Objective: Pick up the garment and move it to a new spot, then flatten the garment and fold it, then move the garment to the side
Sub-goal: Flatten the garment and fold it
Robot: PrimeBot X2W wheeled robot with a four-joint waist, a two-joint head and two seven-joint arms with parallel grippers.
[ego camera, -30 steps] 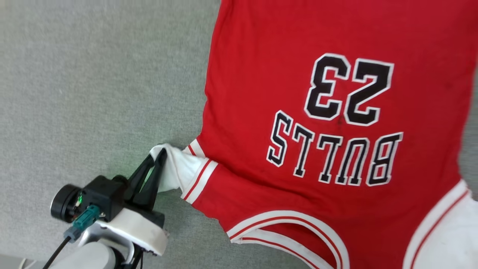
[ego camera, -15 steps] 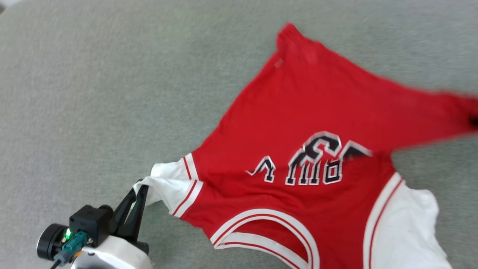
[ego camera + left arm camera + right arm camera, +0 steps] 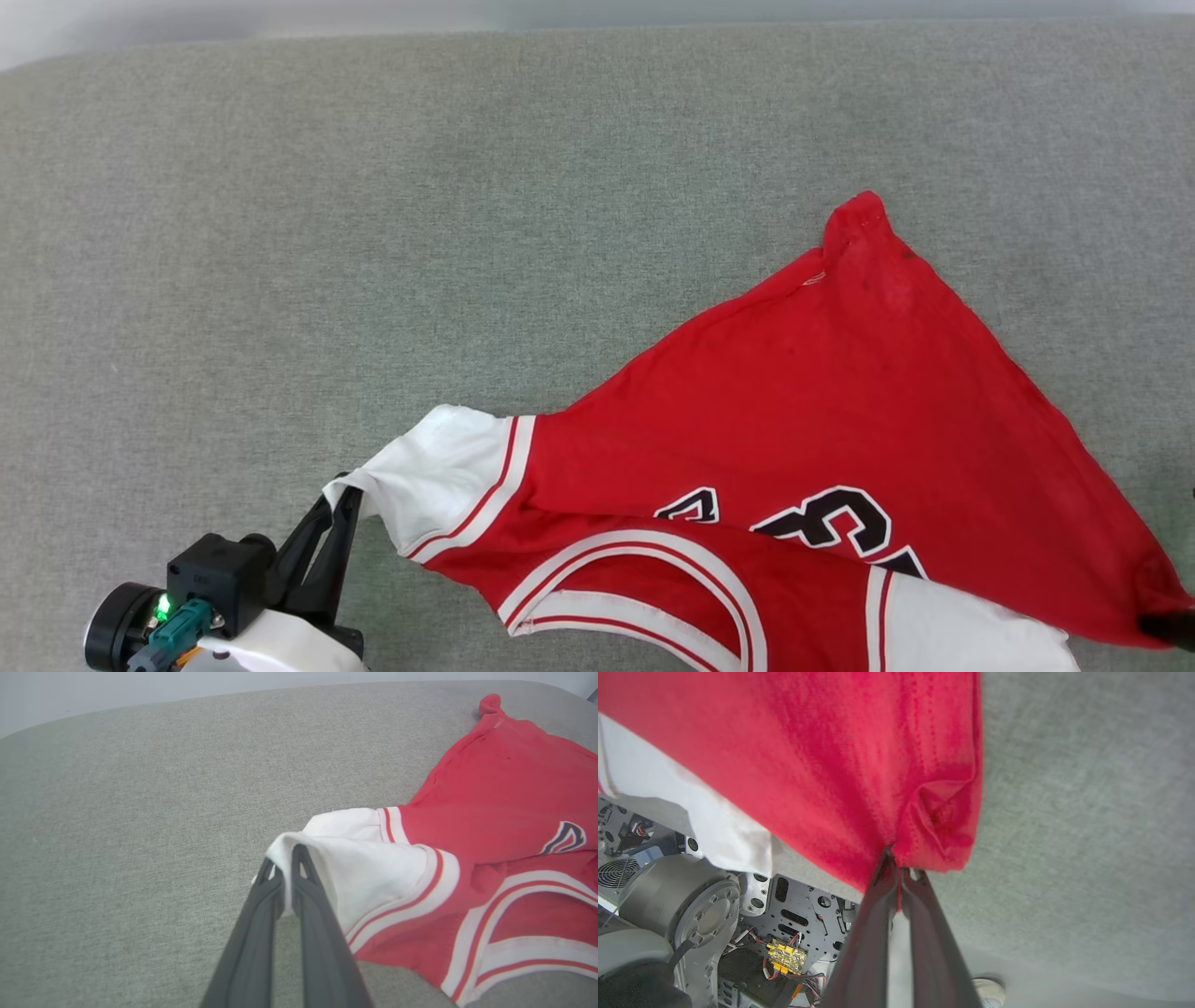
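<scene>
A: Where is the garment (image 3: 840, 401) now?

B: On the grey desk (image 3: 280, 233), at the near right. It lies half doubled over: one red hem corner (image 3: 864, 215) points away, and the print (image 3: 822, 518) is partly hidden under the hem side.

A: And the hands?

B: Both are clenched on cloth. The left hand (image 3: 282, 861) pinches the edge of the white sleeve (image 3: 355, 858) at the near left. The right hand (image 3: 896, 858) grips the other red hem corner, bunched between its fingers, at the near right edge of the desk.

A: So which step is this?

B: I judge it the flattening, with the garment just set at its spot. It is not flat, and no fold has begun.

A: What does the next move call for?

B: Probably letting go of the right hand's corner and taking the far one, while the left hand keeps the sleeve taut. That should open the body out. Too hard a pull could drag the whole garment along, or slip the sleeve free.
</scene>
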